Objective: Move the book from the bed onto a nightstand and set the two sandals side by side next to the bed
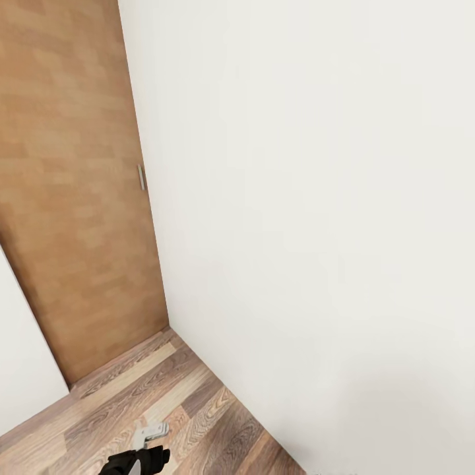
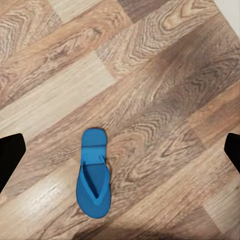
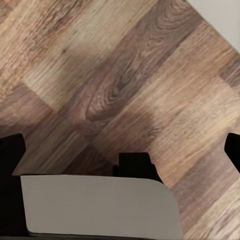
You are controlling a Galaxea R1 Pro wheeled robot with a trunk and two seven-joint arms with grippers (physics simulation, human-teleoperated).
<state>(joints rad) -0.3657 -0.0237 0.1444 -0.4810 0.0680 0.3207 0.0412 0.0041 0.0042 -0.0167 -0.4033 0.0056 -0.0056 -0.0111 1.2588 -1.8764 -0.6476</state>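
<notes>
we face a corner of the bedroom: a plain white wall (image 1: 310, 218) meets a brown door (image 1: 72, 198) with a small metal handle (image 1: 140, 177) at its edge, and light-brown wood-plank floor (image 1: 165, 402) runs below. the left gripper (image 1: 140, 460) shows dark at the bottom of the head view; in the left wrist view its fingertips (image 2: 10, 155) sit at the two sides, spread wide apart and holding nothing. between them, down on the planks, one bright blue sandal (image 2: 93, 175) lies flat. in the right wrist view the right gripper (image 3: 120, 160) has its fingertips wide apart too, over bare floor, with a pale grey rounded panel (image 3: 100, 205) and a dark block (image 3: 135, 165) in the foreground. we read no writing or labels anywhere.
</notes>
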